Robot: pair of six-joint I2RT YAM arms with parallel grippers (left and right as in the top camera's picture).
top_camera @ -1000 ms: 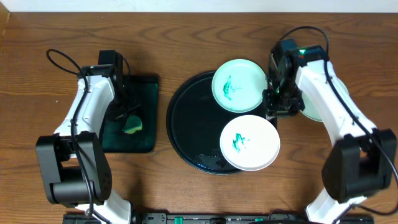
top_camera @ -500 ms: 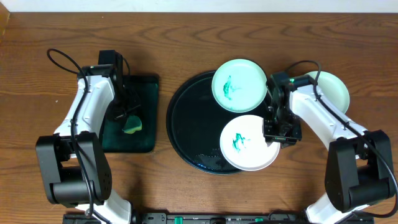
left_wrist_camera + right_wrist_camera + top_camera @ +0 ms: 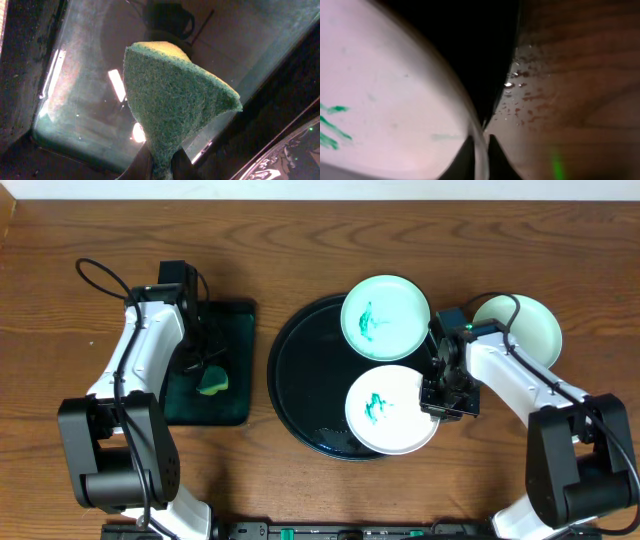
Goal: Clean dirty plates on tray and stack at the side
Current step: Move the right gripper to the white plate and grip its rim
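A white plate [image 3: 392, 409] with teal smears lies on the front right of the round black tray [image 3: 300, 380]. My right gripper [image 3: 441, 388] is shut on its right rim; in the right wrist view the rim of that white plate [image 3: 390, 100] runs between the two fingertips of the gripper [image 3: 481, 152]. A mint-green plate [image 3: 385, 317] with a teal smear rests on the tray's back right. Another mint-green plate [image 3: 522, 330] lies on the table to the right, off the tray. My left gripper [image 3: 200, 370] holds a green and yellow sponge [image 3: 172, 95], pinched at its lower end, above the small rectangular tray.
The small black rectangular tray [image 3: 225, 395] sits left of the round tray, its wet bottom [image 3: 85, 100] shining under the sponge. Water drops speckle the wooden table [image 3: 570, 75] beside the round tray's rim.
My right gripper moved from beside the back plate toward the front and closed on the white plate's right rim. The white plate has shifted slightly left. The left arm stayed still.
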